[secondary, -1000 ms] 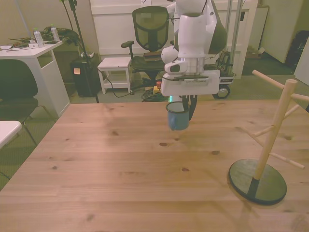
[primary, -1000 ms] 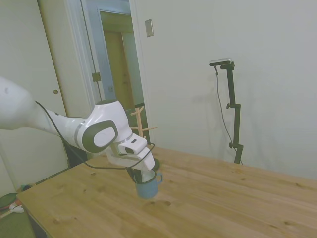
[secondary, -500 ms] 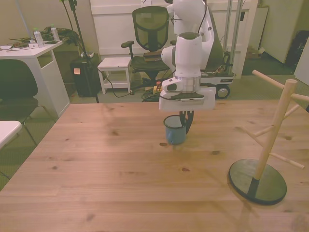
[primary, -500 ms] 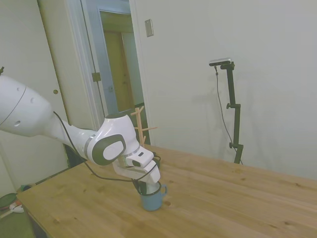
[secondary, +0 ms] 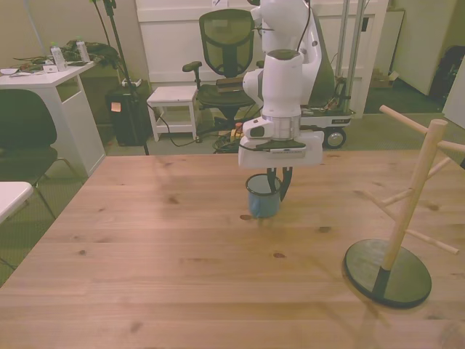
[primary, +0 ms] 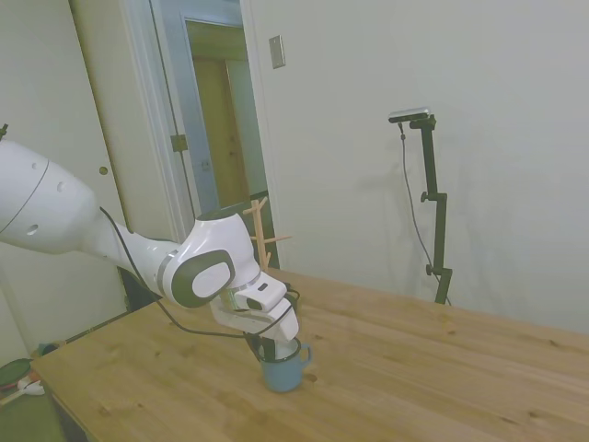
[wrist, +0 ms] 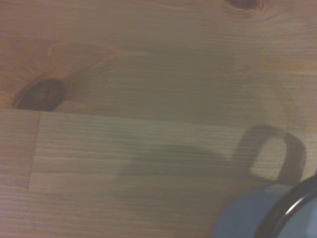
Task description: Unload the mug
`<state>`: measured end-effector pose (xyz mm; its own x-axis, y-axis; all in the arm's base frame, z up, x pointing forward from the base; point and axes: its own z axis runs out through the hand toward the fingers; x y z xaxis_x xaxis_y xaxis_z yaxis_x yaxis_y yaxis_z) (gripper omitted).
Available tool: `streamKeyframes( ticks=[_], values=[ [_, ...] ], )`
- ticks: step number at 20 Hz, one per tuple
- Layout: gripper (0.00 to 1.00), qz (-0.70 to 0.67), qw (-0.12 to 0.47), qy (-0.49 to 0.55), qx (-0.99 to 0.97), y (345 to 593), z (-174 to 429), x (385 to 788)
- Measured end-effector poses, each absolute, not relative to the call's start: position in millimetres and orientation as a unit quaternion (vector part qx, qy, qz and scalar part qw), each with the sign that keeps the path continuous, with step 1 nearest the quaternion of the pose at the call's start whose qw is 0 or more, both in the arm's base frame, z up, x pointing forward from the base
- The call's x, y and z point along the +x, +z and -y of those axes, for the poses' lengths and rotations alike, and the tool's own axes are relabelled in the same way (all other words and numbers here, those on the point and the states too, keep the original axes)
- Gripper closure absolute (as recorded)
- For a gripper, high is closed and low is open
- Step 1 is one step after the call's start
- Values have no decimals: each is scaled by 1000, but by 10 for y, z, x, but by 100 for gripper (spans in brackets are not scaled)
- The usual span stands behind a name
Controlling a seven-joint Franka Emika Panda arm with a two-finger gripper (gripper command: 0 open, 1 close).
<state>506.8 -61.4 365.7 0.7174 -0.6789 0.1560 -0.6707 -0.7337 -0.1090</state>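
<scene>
The light-blue mug (secondary: 263, 203) stands upright on the wooden table (secondary: 167, 276), a little toward the robot's side of the middle. Its handle (primary: 305, 351) points to the right in the side view. My gripper (secondary: 278, 183) reaches straight down onto the mug's rim on the front view's right, shut on the rim with one dark finger inside and one outside. In the side view the mug (primary: 281, 371) sits right below the white hand. The wrist view shows a blurred piece of the blue mug (wrist: 247, 218), its dark rim and the shadow of its handle on the wood.
A wooden mug tree (secondary: 409, 203) on a dark round base (secondary: 385, 275) stands near the table's edge at the front view's right; its pegs are bare. In the side view the mug tree (primary: 260, 235) shows behind the arm. An office chair, a stool and desks stand beyond the table.
One second ago the mug hung above the table in my gripper. It came down onto the wood; over the last half second nothing visibly moved.
</scene>
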Motion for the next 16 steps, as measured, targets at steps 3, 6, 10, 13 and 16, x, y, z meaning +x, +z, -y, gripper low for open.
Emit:
streamKeyframes(
  ticks=[3,6,10,13,16],
  values=[
    [0,-365,23,-97,-925,3701,631,5062],
    [0,-364,26,-108,-925,3868,624,5028],
    [0,-358,24,-118,-926,4288,586,4876],
    [0,-354,28,-133,-925,4728,524,4735],
    [0,-344,36,-146,-927,5101,374,4657]
  ],
)
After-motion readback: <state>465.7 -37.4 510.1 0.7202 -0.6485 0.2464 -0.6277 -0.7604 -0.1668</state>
